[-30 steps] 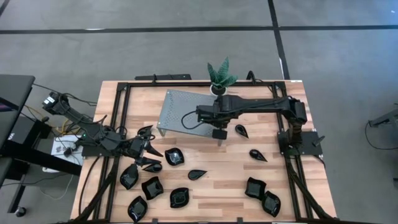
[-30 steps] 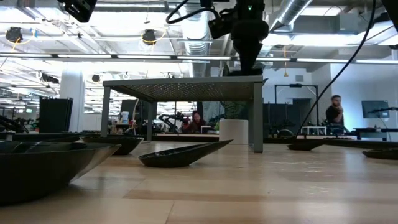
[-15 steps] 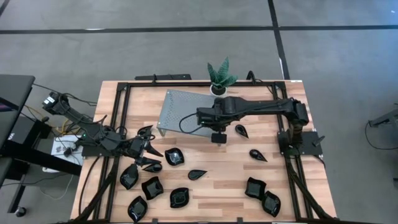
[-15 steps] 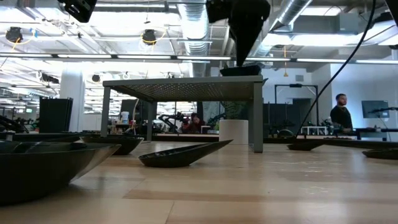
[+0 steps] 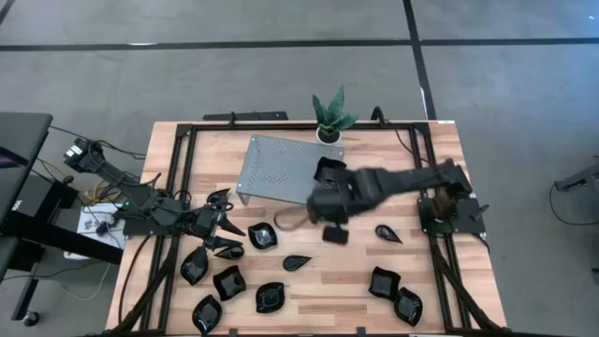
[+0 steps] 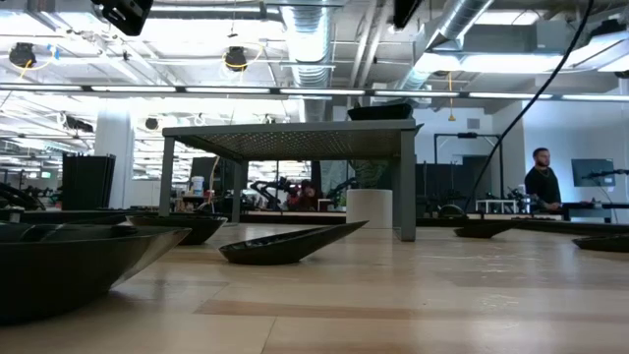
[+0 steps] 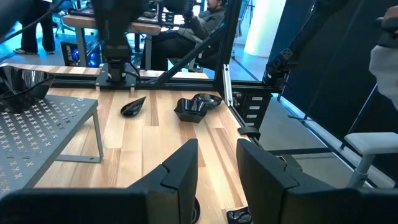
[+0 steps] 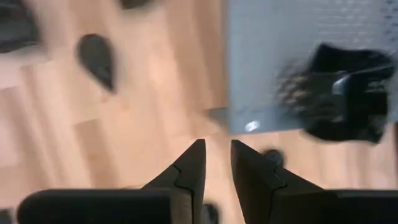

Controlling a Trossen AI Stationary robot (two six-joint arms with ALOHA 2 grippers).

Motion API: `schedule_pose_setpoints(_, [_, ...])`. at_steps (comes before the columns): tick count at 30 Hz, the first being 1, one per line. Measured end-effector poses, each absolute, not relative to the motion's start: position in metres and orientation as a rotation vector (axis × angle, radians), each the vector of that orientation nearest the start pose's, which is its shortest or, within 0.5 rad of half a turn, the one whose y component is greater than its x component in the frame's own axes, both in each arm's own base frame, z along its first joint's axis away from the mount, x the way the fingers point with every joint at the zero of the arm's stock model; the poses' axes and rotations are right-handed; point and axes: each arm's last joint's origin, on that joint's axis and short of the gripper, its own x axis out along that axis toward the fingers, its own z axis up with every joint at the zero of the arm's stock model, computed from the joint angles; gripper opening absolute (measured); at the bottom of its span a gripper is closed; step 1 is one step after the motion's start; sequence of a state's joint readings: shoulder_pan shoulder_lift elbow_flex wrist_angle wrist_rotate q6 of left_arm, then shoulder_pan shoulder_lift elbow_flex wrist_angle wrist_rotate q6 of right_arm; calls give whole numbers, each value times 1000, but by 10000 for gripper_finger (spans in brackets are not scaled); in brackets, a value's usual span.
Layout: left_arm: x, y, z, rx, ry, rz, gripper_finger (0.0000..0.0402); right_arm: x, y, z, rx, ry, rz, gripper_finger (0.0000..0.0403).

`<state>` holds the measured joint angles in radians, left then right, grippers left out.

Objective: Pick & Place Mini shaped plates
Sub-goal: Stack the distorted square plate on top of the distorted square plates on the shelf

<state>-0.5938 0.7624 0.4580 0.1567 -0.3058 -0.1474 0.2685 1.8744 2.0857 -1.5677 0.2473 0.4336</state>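
My right claw (image 8: pixel 216 149) hangs over the pale wooden table (image 5: pixel 356 271), just off the near right corner of the grey perforated metal stand (image 5: pixel 271 164). Its two dark fingers stand slightly apart with nothing between them, so it is released. One mini plate (image 5: pixel 328 170) sits on top of the stand at that corner. It is glossy black with a raised rim, but I cannot make out its outline or which way it points.

The other plates lie flat on the wood. A teardrop plate (image 5: pixel 297 263) rests near the table's middle, its long axis roughly left to right. A second teardrop (image 5: pixel 387 233) lies to its right, angled. Two squarish wavy-rimmed dishes (image 5: pixel 382 281) sit touching at the near right — shiny, scalloped edges. A cluster of dishes (image 5: pixel 228 282) crowds the near left.

My left claw (image 7: pixel 214 149) waits raised at the table's left side beside that cluster, fingers parted and empty. A small green plant (image 5: pixel 329 114) stands behind the stand.
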Motion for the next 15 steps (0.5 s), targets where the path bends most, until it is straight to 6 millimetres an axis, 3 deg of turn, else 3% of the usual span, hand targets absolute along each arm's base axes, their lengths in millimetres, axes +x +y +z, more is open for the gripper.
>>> schedule_pose_setpoints(5, [150, -91, 256, -82, 154, -277, 113, 313, 137, 366, -20, 1283, -200, 72])
schedule_pose_setpoints(9, [150, -91, 256, -82, 154, -277, 113, 296, 171, 340, -7, 1360, -230, 92])
schedule_pose_setpoints(15, [150, -91, 256, -100, 157, -276, 113, 275, 218, 296, 211, 1444, -275, 151])
